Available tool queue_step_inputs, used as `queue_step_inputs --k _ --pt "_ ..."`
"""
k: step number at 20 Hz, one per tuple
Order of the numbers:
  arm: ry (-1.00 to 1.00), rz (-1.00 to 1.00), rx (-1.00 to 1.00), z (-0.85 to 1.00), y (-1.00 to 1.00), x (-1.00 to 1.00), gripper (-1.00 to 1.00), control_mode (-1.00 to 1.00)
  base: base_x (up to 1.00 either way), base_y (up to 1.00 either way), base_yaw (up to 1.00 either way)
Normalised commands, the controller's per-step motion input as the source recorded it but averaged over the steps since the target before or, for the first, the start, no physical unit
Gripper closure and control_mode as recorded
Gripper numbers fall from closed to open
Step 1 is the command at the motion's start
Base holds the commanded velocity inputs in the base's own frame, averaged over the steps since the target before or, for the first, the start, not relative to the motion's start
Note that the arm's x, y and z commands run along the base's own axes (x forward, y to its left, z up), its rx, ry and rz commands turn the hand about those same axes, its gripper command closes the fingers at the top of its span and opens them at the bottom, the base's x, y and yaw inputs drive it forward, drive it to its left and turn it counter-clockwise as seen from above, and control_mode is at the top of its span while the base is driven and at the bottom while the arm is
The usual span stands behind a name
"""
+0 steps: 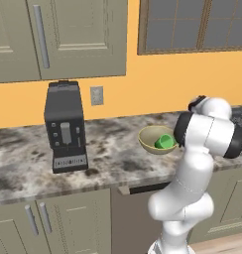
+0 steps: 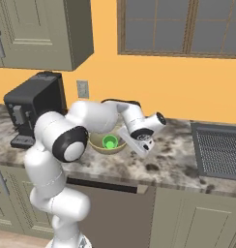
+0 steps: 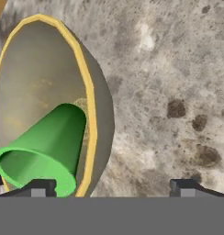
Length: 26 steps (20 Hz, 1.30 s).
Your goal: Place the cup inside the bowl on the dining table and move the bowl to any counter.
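Dark gripper point(image 3: 114, 187) jaws stand wide, holding nothing, straddling the wide olive-yellow bowl's point(image 3: 92, 110) thin rim. That bowl rests mid-depth on the mottled stone counter point(image 3: 178, 69), the small green plastic-looking cup point(image 3: 49, 147) tipped inside. Probably light, rigid, slippery; rim pinch suits.

The cup point(image 1: 165, 142) lies in the bowl point(image 1: 149, 137) on the counter point(image 1: 113, 158); coffee machine point(image 1: 65, 126) at the bowl's nine o'clock.
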Motion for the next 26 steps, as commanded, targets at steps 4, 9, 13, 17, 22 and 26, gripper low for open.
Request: queue_step_inputs --k 4,9,13,17,22,26 --pt "0.0 0.0 -0.07 0.43 0.0 -0.68 -1.0 -1.0 0.0 0.0 0.0" --pt "-0.01 0.0 -0.1 0.45 0.04 -0.73 -1.0 -1.0 0.0 0.0 0.0" --pt "-0.04 0.0 -0.14 0.44 0.15 -0.88 -1.0 -1.0 0.0 0.0 0.0" --pt "-0.06 0.0 -0.17 0.41 0.21 -0.82 -1.0 -1.0 0.0 0.0 0.0" --pt "-0.07 0.0 -0.19 0.45 0.24 -0.77 -1.0 -1.0 0.0 0.0 0.0" --pt "-0.03 0.0 -0.28 0.49 0.45 -0.54 -1.0 -1.0 0.0 0.0 0.0"
